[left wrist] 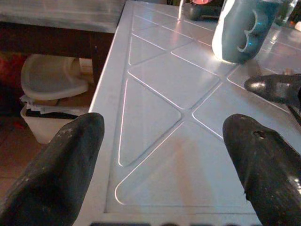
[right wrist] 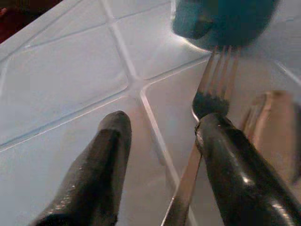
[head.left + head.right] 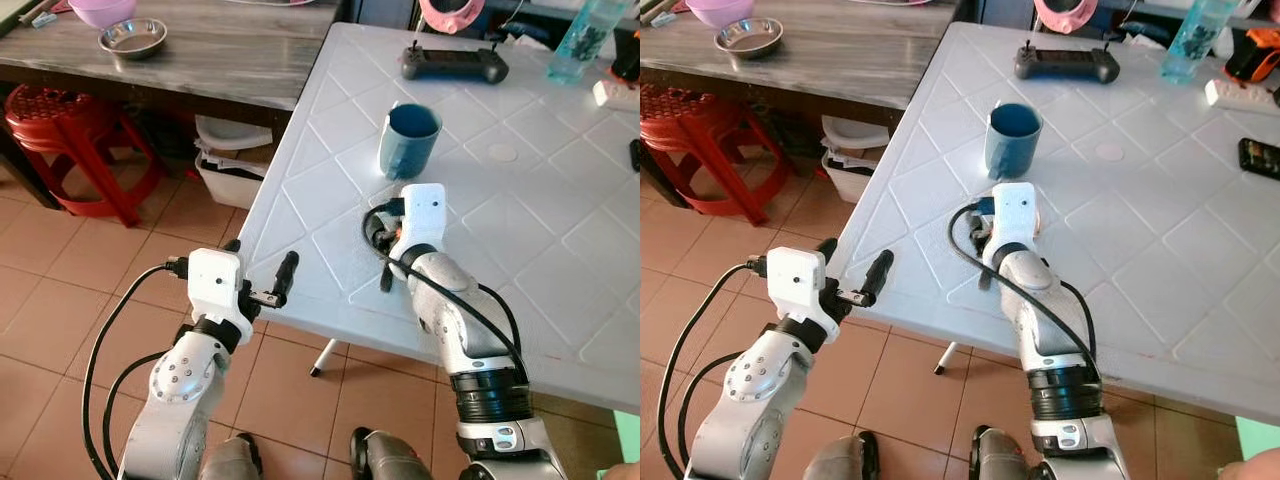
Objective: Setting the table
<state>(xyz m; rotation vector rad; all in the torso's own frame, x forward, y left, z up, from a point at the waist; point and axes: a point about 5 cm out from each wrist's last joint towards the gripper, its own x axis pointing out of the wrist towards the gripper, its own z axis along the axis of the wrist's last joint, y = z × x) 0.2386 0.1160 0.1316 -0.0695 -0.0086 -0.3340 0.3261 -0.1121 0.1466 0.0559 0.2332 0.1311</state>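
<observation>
White plastic table [image 3: 560, 250] (tiled floor [image 3: 60, 290])

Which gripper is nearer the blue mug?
Right. The right gripper is over the table just in front of the mug, with a fork by one finger. The left gripper hangs open at the table's near edge.

A black game controller [image 3: 455, 65] lies at twelve o'clock, a clear bottle [image 3: 590, 38] at one. A red stool [image 3: 70, 140] stands at ten, beneath a wooden table [image 3: 220, 50] bearing a steel bowl [image 3: 132, 37].
</observation>
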